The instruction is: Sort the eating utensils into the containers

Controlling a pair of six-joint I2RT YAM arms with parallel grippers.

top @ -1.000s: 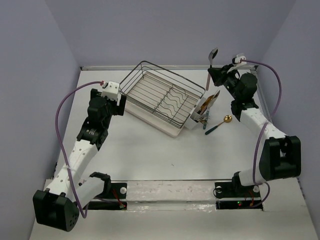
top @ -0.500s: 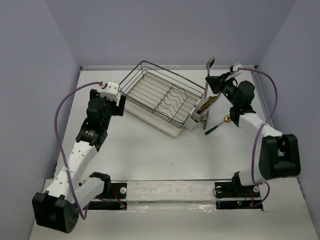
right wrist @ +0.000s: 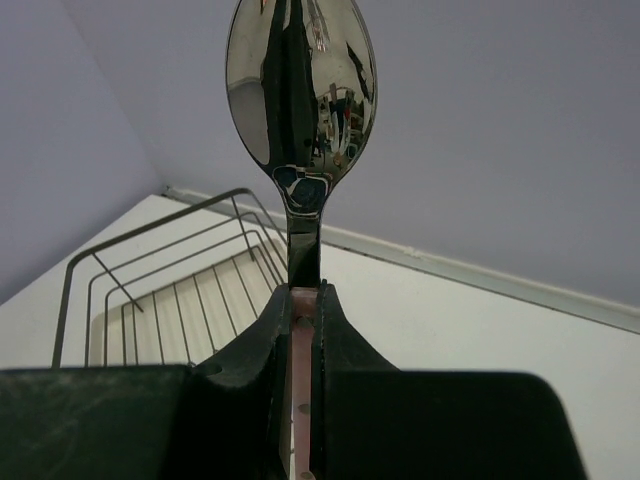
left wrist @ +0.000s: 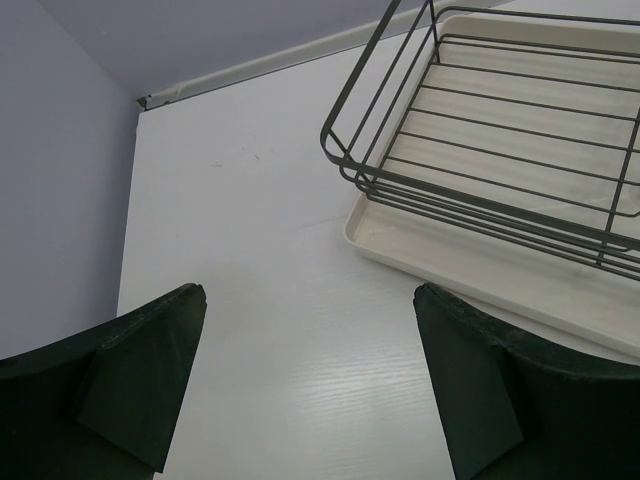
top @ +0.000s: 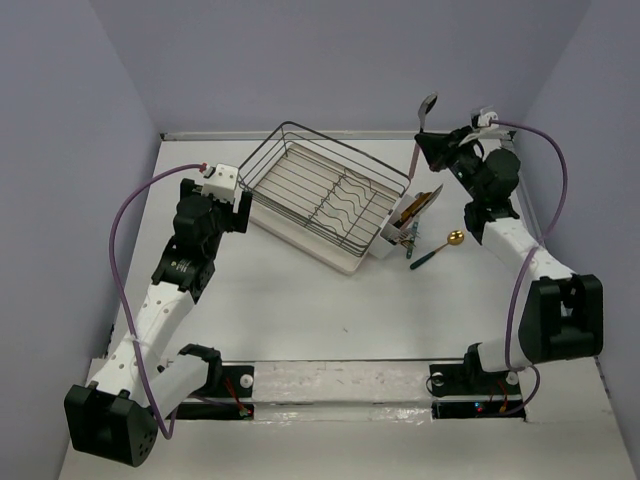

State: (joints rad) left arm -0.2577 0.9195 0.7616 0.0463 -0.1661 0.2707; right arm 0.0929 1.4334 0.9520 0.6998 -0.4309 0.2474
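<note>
Hovering at the left end of the wire dish rack (top: 330, 200), the left gripper (left wrist: 310, 370) has its jaws spread wide with nothing between them; only bare table shows below.

Rack stands mid-table on a cream tray, no utensils in its main bay.

White cutlery holder (top: 392, 243) sits at the rack's right near corner. Several orange and gold handles (top: 420, 205) stick out of it, leaning right.

Just right of the holder, a teal-handled spoon with a gold bowl (top: 436, 249) lies flat on the table, apart from both arms.

Far right: the right gripper (right wrist: 303, 300) is raised above the table, beyond the holder, and clamped on a pink-handled spoon (right wrist: 300, 90). Its polished bowl points up and the jaws pinch the handle just below the neck.

Handling, as judged:
- Light, rigid, will not flex.
- Polished metal likely slick, and the thin handle may swivel in a pinch.
- The coloured handle looks the better hold, and gripping near the neck keeps the long end free to drop into a compartment.
</note>
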